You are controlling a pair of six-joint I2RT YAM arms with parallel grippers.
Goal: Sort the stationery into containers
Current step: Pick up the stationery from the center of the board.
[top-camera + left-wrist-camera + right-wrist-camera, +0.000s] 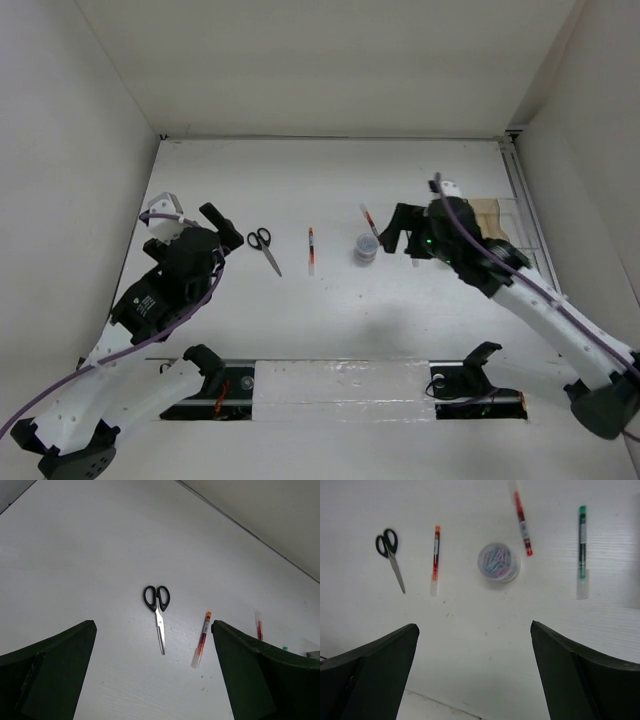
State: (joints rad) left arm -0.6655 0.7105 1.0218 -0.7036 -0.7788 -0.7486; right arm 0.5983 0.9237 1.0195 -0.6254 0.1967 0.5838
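My left jaws: wide, empty, facing the scissors [158, 611].
My right jaws: wide, empty, facing the clip tub [499, 562].
Approach: I'd pinch the scissors squarely across the pivot.

A white tabletop [330, 190] between plain white walls [330, 60] on three sides, under soft light.

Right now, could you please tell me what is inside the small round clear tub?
What look like pink and blue clips, in a loose heap. The floor of the tub beneath them is covered, and they are too blurred to count.
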